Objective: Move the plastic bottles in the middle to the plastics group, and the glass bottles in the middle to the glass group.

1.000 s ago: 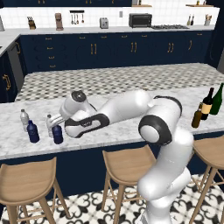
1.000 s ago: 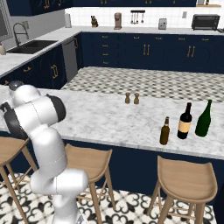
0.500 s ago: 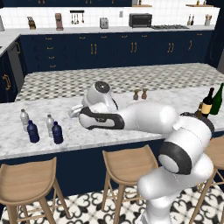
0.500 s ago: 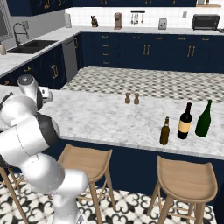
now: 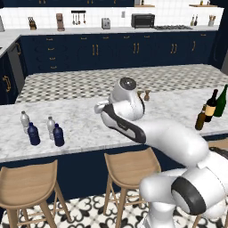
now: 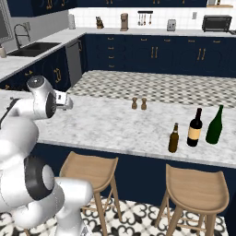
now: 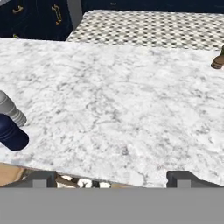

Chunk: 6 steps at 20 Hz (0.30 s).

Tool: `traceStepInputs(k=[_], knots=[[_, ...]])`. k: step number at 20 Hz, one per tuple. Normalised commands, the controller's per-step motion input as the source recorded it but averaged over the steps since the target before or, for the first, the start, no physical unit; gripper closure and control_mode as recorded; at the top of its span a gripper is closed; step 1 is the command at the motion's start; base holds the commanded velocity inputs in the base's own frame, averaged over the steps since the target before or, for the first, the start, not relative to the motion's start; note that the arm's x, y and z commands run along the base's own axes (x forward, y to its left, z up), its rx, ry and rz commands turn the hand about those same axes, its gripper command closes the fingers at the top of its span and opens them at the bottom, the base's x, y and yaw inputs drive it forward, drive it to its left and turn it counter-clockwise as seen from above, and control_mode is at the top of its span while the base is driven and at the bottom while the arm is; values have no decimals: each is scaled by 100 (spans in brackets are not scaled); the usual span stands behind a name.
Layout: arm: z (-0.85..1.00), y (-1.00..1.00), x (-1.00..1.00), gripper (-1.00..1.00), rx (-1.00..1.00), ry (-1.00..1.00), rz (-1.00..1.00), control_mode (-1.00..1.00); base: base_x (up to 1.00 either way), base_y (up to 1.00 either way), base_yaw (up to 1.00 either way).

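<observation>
From the left base camera I see four small bottles at the left end of the marble counter [image 5: 80,124]: a clear one [image 5: 25,121] with a navy one [image 5: 33,134] just in front of it, and beside them a second clear one [image 5: 51,127] with a navy one [image 5: 58,135]. So the small plastic ones look gathered already. The gripper [image 5: 99,108] sits above the middle of the counter; I cannot tell its opening from here. The amber bottle [image 5: 201,118] stands upright far to the right, near the dark wine bottle [image 5: 211,106] and the green one [image 5: 221,101].

From the right base camera, the amber bottle [image 6: 174,138] stands just left of the dark labelled bottle [image 6: 195,128] and the green bottle [image 6: 214,125], grouped with them, well across the counter from the gripper [image 6: 64,100].

In the hand camera the two fingertips [image 7: 38,179] stand wide apart with nothing between them, over bare marble. I judge no bottle remains to be moved, so I need no further reach.
</observation>
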Motion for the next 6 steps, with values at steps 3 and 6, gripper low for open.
traceStepInputs(k=[3,6], knots=[[40,-100,-45,-100,0,7,-21,-100,0,0,0],[41,-100,-44,-100,0,9,-22,-100,0,0,0]])
